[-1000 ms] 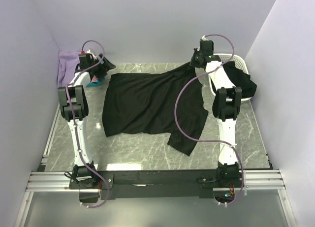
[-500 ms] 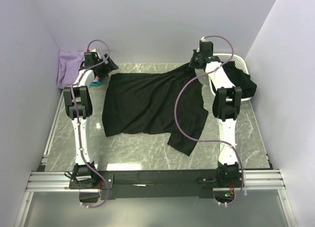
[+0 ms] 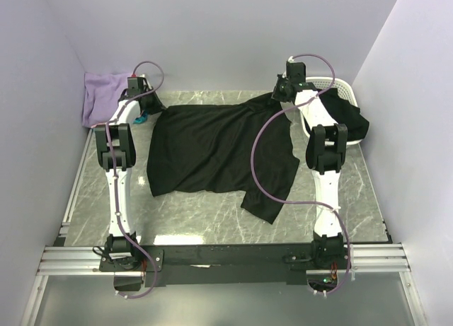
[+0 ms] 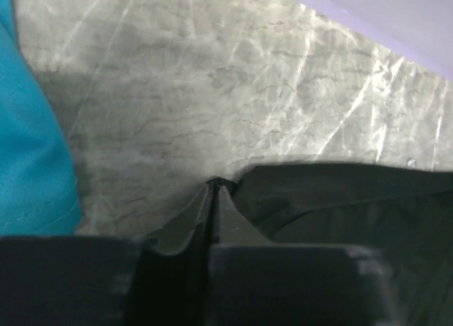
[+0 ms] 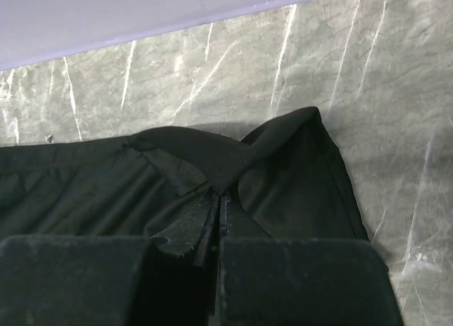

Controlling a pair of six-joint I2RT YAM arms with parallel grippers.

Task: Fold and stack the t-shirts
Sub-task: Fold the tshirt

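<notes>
Shirt: the black t-shirt [image 3: 212, 146] lies spread across the marble table [image 3: 212, 216], with one sleeve trailing toward the near right.
Left claw: the left claw [image 4: 214, 191] is closed on the shirt's far-left corner, and you can see only a sliver of cloth at its tips.
Right claw: the right claw [image 5: 218, 199] is clamped on a bunched fold at the far-right corner.
Risk, thin bite: lift fast and the left corner will likely slip free, so the shirt swings from one side and crumples.
Risk, uneven pull: the right claw holds doubled cloth, so your fold line may come out skewed.
Risk, neighbours: the teal t-shirt [image 4: 28, 142] sits just beside the left claw, and a wide sweep could drag it or the lavender t-shirt [image 3: 99, 92].
Risk, basket: the white basket [image 3: 343, 85] stands near the right arm, and its draped shirt could snag.
</notes>
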